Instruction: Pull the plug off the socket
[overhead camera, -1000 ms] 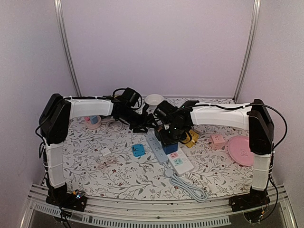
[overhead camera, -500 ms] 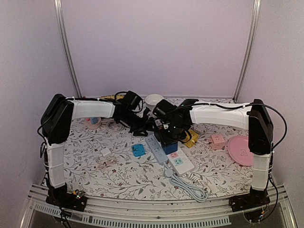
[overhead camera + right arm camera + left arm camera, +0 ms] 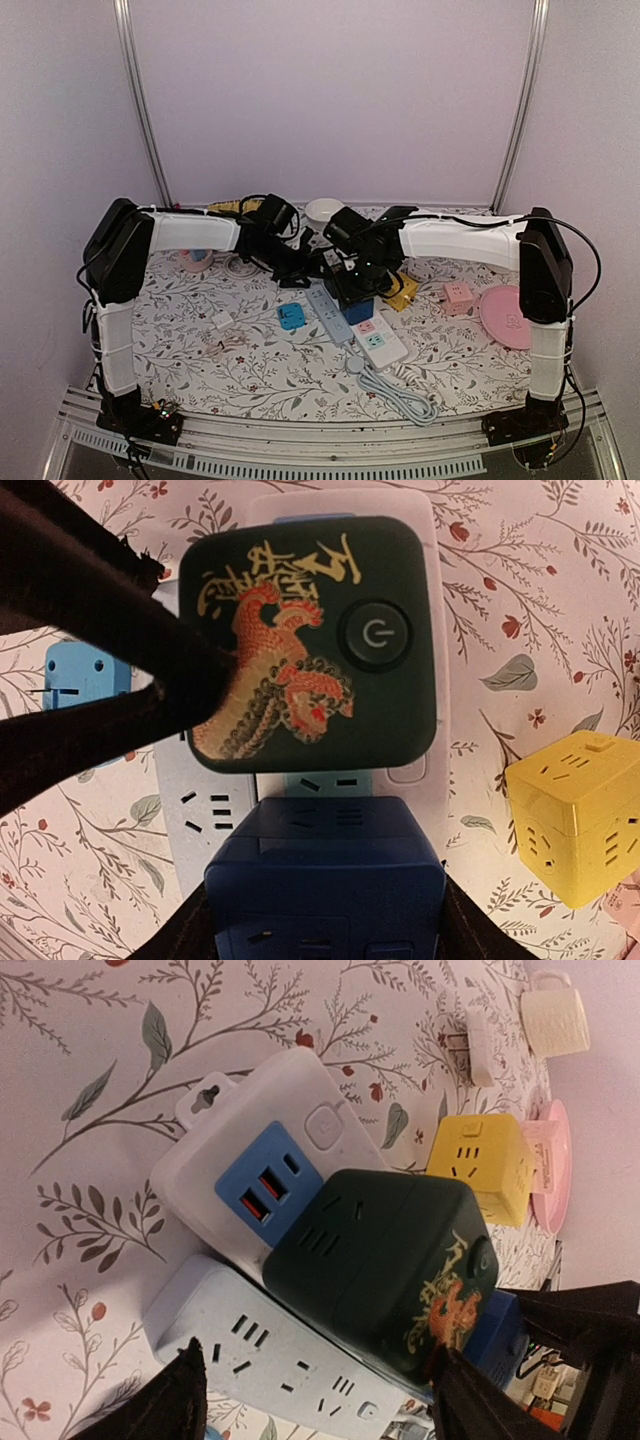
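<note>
At the middle of the table (image 3: 250, 360), the green cube plug (image 3: 310, 640) with the dragon print sits pressed down on the white power strip (image 3: 250, 1100). As far as the views show, nothing has come out of its socket yet.

The left claw (image 3: 325, 1400) is released. Its fingers stand wide apart, with the green cube ahead of them rather than between them. In the right wrist view, though, one dark finger (image 3: 150, 630) of it reaches the cube's side.

The right claw (image 3: 320, 930) has the blue cube plug (image 3: 325, 870) between its fingers, which lie close against both sides of it, so I judge that cube grasped. It too sits low, just beside the green one and by the pale blue strip (image 3: 260, 1350). Which strip it is seated in I cannot tell.

Nearly all of the job is left: the left claw has to close on its cube, the strip has to be kept down, and the plug has to be drawn straight out.
</note>
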Motion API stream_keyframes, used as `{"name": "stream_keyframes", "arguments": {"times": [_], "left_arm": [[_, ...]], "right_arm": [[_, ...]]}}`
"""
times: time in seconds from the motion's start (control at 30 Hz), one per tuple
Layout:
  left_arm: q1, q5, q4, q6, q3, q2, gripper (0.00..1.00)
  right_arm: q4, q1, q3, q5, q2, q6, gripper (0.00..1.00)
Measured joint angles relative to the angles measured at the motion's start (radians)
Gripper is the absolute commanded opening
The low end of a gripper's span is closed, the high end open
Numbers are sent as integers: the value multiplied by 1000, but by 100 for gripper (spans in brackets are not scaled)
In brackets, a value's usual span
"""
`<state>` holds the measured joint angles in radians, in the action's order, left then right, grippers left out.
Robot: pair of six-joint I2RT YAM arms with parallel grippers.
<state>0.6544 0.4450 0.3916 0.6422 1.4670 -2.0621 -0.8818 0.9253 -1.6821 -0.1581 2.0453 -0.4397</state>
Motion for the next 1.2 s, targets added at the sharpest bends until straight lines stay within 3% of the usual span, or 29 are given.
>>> {"name": "stream_keyframes", "arguments": {"times": [0.23, 0.63, 1.0, 1.2], "left_arm": [[0, 0, -58, 0, -44, 15, 77], [0, 0, -67, -10, -65, 27, 77], [0, 0, -66, -15, -64, 27, 76], [2, -1, -65, -15, -64, 27, 77]], "right_arm": [[-3, -3, -5, 11, 0, 15, 33], [45, 54, 46, -103, -32, 38, 34], [143, -27, 152, 41, -106, -10, 34], [142, -14, 151, 29, -108, -12, 34]]}}
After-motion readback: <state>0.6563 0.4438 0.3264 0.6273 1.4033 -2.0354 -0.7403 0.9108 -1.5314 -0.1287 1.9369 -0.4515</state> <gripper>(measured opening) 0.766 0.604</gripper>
